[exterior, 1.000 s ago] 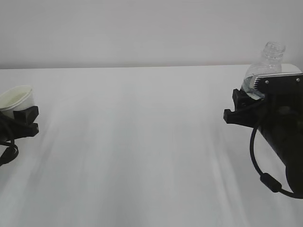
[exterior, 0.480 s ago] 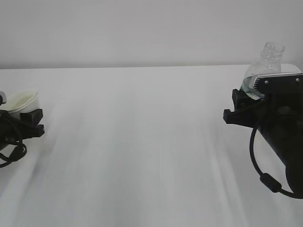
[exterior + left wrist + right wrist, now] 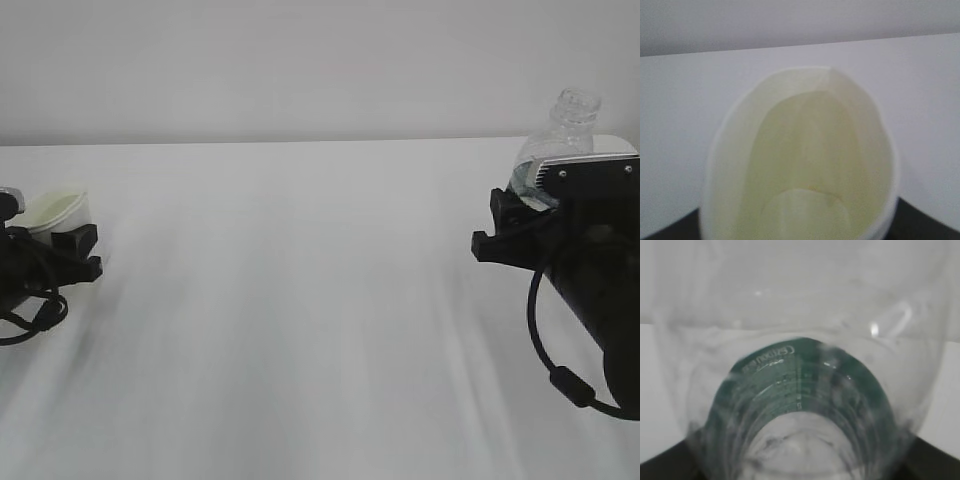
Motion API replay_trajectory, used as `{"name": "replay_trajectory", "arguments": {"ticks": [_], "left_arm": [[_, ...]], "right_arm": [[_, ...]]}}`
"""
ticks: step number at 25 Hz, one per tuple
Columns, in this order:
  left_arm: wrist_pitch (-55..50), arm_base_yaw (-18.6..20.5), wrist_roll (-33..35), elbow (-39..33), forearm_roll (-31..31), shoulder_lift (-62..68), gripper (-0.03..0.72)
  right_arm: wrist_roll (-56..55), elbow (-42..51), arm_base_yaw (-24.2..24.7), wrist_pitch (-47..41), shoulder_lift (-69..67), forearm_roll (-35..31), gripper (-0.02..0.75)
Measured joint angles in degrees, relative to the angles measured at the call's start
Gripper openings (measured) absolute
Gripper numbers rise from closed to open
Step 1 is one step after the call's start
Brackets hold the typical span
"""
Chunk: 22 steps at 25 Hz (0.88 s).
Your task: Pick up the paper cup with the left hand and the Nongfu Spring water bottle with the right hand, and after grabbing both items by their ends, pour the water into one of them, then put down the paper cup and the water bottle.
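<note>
Both grabs look done: the left hand (image 3: 62, 250) has its fingers clamped around the paper cup (image 3: 58, 209), and the right hand (image 3: 515, 230) grips the Nongfu Spring water bottle (image 3: 560, 140) between its fingers. Cup looks empty, so pouring and putting down are left.

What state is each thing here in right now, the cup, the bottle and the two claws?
paper cup: held in the left claw, tilted, empty inside.
water bottle: uncapped, held in the right claw, neck leaning a little right.
left claw: closed on the cup.
right claw: closed on the bottle.
</note>
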State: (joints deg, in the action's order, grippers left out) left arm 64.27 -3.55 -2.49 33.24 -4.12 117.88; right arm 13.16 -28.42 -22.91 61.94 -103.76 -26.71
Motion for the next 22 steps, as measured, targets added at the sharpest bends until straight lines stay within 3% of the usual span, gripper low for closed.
{"name": "replay_trajectory", "arguments": {"ticks": [22], "left_arm": [[0.00, 0.00, 0.00, 5.61, 0.09, 6.36, 0.356]], "right_arm": [[0.00, 0.00, 0.00, 0.00, 0.00, 0.13, 0.473]]}}
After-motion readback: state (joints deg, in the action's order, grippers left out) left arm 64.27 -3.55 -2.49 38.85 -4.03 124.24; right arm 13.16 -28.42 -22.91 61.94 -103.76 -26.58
